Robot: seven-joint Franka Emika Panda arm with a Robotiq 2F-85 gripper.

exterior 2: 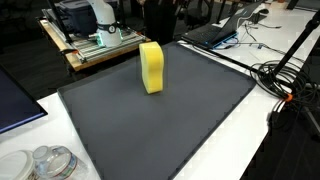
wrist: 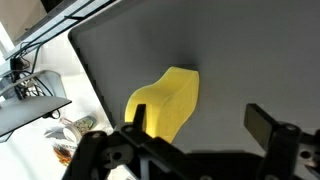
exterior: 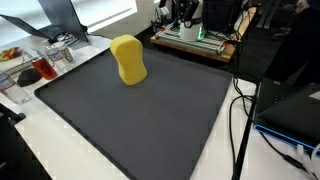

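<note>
White desk [exterior: 45, 140] fills both exterior views, and I see it from the remote station as the largest surface. A dark grey mat [exterior: 150, 120] lies flat on it and covers most of its middle. Beyond the mat's far edge stands a wooden platform [exterior 2: 85, 50] that carries the robot's pale base [exterior 2: 88, 18].

On the mat stands a yellow sponge [exterior: 128, 60]. It is upright on its narrow end, with a slight waist partway up its sides. It sits close to the mat's edge on the platform side and nearer one corner of that edge than the other. The rest of the mat stretches away from it toward the cameras. In the wrist view, the sponge [wrist: 165, 100] appears as a curved yellow block against the grey.

The gripper [wrist: 200, 130] shows in the wrist view, along the bottom edge, dark and out of focus. Its fingers [wrist: 262, 125] are spread wide and grasp nothing. The sponge lies ahead of them, closer to one finger than to the other, and I cannot tell how far off it is.

Black cables [exterior 2: 285, 80] trail over a desk edge. Clear glassware [exterior: 45, 62] clusters beyond a mat corner.
</note>
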